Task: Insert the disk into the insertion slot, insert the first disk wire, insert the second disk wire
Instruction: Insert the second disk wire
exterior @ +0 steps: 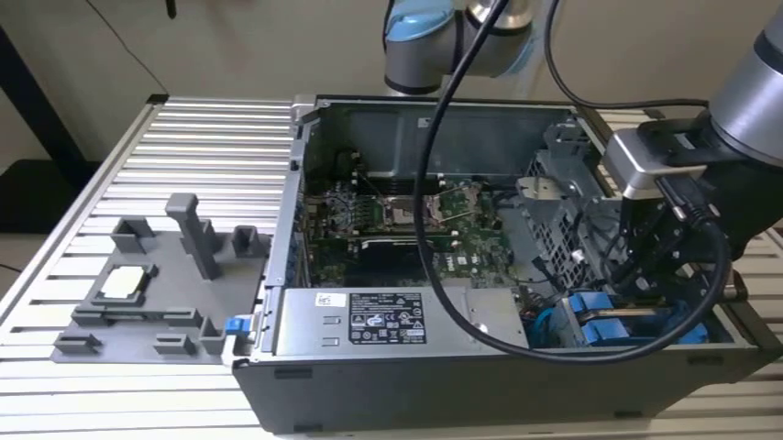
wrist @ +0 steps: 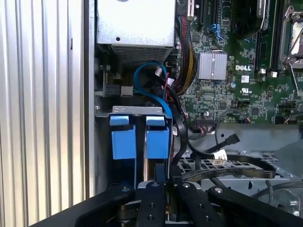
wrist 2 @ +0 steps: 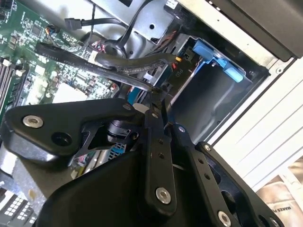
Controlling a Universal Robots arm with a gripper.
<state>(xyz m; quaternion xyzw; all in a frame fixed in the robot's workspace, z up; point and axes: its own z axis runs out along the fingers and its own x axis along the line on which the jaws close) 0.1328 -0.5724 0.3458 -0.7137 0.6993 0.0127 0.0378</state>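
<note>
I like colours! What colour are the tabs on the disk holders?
Bright blue tabs, best in the first wrist view.

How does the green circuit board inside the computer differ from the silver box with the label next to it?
The green circuit board lies flat on the case floor, studded with chips and slots; the silver labelled metal box is plain sheet metal, standing taller at the case edge. Both sit inside the open dark grey computer case.
</note>
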